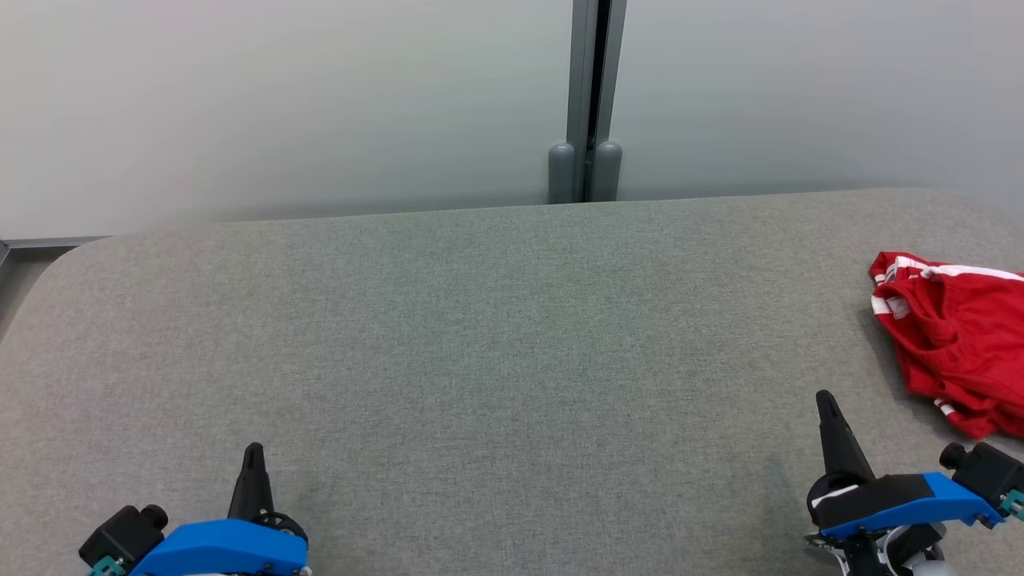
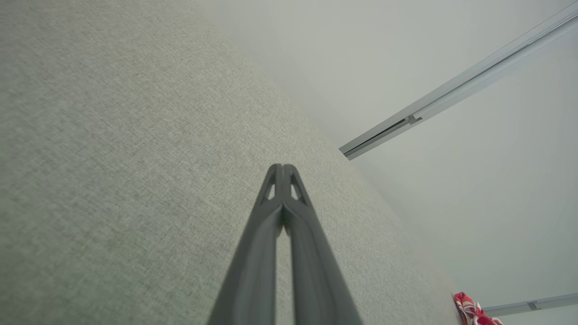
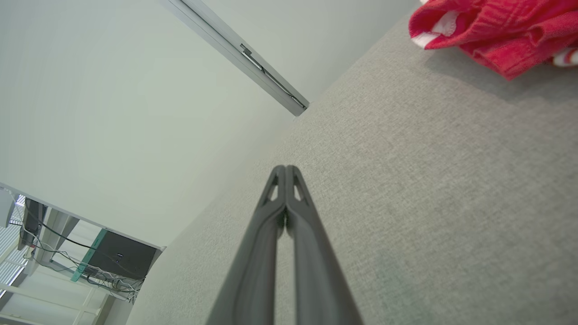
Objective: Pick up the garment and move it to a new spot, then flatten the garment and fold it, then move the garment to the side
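Red garment (image 1: pixel 952 344) right; left fingers (image 1: pixel 254 480), right fingers (image 1: pixel 836 436) closed, low, pointing forward.

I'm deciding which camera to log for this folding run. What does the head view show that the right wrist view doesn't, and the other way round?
Head view's own: the left hand at lower left, fingers together, holding nothing. Right wrist view's own: a dark box with cables at lower left, past the end of the grey fabric surface. Shared: that surface, the crumpled red garment lying on it, the right hand, shut and empty short of the garment, and the grey wall rail.
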You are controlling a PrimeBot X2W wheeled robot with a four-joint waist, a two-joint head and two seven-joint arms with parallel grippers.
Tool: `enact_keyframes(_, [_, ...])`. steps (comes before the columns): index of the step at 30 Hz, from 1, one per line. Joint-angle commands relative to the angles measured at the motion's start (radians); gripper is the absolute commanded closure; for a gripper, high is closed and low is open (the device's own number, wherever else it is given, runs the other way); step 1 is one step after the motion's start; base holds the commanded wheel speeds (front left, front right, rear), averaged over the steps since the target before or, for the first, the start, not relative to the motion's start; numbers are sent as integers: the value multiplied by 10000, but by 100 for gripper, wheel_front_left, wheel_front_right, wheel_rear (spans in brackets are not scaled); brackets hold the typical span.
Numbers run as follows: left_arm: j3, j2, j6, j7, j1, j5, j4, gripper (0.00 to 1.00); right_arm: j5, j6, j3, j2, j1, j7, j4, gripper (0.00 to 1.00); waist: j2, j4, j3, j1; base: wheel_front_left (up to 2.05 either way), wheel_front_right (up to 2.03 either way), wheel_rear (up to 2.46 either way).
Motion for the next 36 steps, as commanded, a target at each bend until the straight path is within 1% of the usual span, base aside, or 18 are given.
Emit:
enact_keyframes(1, [117, 14, -76, 75, -305, -314, -193, 100, 344, 1, -50, -32, 32, 83, -221, 100, 0, 1, -3, -1, 0, 0, 0])
enact_keyframes(14, [346, 15, -249, 486, -424, -1804, -418, 100, 1907, 1, -170, -36, 74, 482, -500, 100, 0, 11, -26, -1, 0, 0, 0])
enact_keyframes(36, [663, 18, -477, 1051, -581, -3844, -722, 100, 4055, 2, -345, -40, 143, 1046, -875, 100, 0, 25, -62, -1, 0, 0, 0])
